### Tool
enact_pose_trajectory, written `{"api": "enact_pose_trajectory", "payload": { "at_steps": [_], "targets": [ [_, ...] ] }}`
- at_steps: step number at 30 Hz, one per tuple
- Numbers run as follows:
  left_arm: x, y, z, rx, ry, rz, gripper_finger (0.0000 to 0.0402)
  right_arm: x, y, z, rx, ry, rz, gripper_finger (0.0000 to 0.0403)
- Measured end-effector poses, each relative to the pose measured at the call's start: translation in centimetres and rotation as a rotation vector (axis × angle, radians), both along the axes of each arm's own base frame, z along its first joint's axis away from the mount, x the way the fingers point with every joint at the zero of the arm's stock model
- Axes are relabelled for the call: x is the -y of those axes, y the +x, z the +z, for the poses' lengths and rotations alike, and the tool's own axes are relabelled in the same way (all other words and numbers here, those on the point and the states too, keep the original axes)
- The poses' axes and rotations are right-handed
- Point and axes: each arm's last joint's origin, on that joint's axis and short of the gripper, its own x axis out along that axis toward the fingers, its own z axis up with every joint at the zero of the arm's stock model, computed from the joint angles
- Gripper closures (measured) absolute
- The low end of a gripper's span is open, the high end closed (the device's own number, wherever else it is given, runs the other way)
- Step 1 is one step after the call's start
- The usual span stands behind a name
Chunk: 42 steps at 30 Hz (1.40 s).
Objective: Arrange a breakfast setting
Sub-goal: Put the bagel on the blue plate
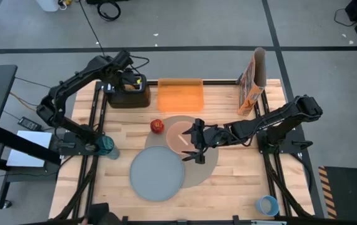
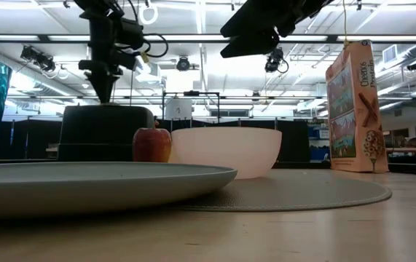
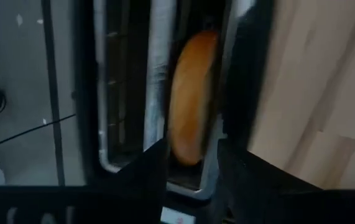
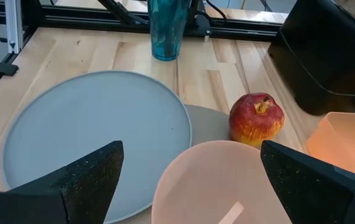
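The bagel [image 3: 191, 93] stands on edge in a slot of the black toaster [image 1: 128, 97] at the far left. My left gripper [image 3: 193, 163] comes down on the toaster top [image 2: 107, 98] and is part open over the bagel. The pale pink bowl [image 1: 181, 136] sits on the taupe mat [image 1: 206, 165], with the red apple [image 1: 157, 126] beside it and the grey plate [image 1: 158, 175] overlapping the mat's near left. My right gripper [image 1: 198, 142] hangs open above the bowl's right rim, well clear of it in the low view [image 2: 262, 33]. The small blue cup [image 1: 267, 204] stands at the near right. The pale spoon lies in the pink bowl. My left gripper has its two fingers part open over the bagel's upper edge [image 3: 186, 155], not yet pinching it. The fingers come from above, pointing down into the slot. The bagel sits inside the toaster slot.
An orange tray [image 1: 180, 94] lies right of the toaster. A cereal box [image 1: 253, 81] stands at the far right. A teal tumbler [image 1: 106, 147] stands at the left edge. Bare wood shows along the near right.
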Motion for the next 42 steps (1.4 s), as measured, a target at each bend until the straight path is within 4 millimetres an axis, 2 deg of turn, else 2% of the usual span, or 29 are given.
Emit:
{"api": "enact_pose_trajectory", "payload": {
  "at_steps": [5,14,21,30,37,42],
  "targets": [
    [-0.7,0.0,0.1,0.049,0.034,0.014,0.0249,0.0,0.0,0.0,0.0,0.004,-0.002,0.0015],
    [-1.0,0.2,-0.1,0.129,-0.027,-0.023,0.0248,0.0,-0.1,-0.2,-0.024,0.016,-0.008,0.0015],
    [-2.0,1.2,-1.8,0.125,-0.076,-0.034,0.0251,-0.3,-0.2,-0.3,-0.03,0.016,0.001,0.0015],
    [-2.4,1.4,-2.2,0.094,-0.067,-0.025,0.0294,-0.6,-0.4,-0.4,-0.04,0.01,0.011,0.0015],
    [-1.7,0.8,-1.7,0.085,-0.083,0.011,0.036,-0.5,-0.3,-0.3,-0.035,0.006,0.009,0.0015],
    [-1.0,0.2,-0.5,0.115,-0.056,0.043,0.0368,-0.8,-0.3,-0.1,-0.034,0.004,0.017,0.0015]
  ]
}}
